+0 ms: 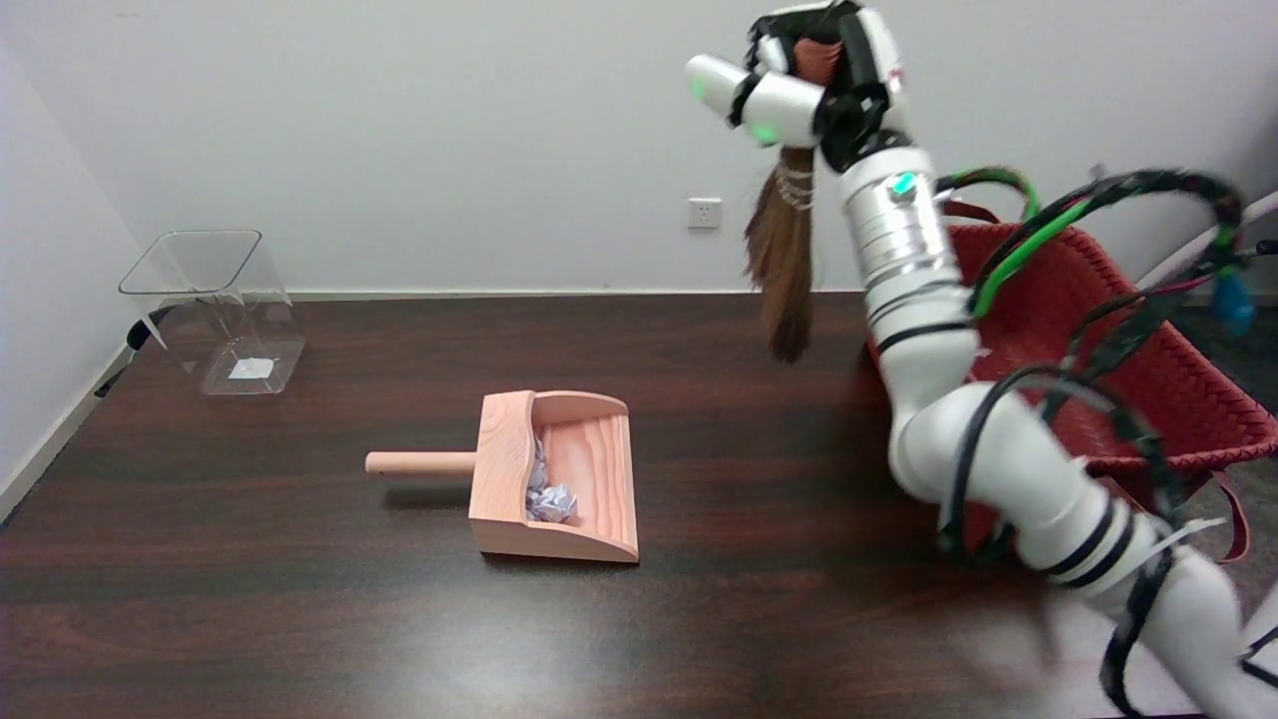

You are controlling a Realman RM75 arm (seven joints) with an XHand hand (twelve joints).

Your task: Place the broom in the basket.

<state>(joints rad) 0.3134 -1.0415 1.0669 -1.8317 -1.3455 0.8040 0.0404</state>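
My right hand (pixel 814 85) is raised high near the top of the head view, gripping the brown handle of the small broom (pixel 785 262). The broom hangs upright from the hand, its brown bristles pointing down and ending well above the table, just left of the basket. The woven red-brown basket (pixel 1188 399) stands at the right of the table, and my arm crosses in front of its left side, hiding part of the rim.
A wooden dustpan (pixel 554 479) with crumpled paper (pixel 549 497) in it lies mid-table, its handle pointing left. A clear plastic container (pixel 215 310) stands at the far left. A white wall outlet (pixel 704 213) is behind.
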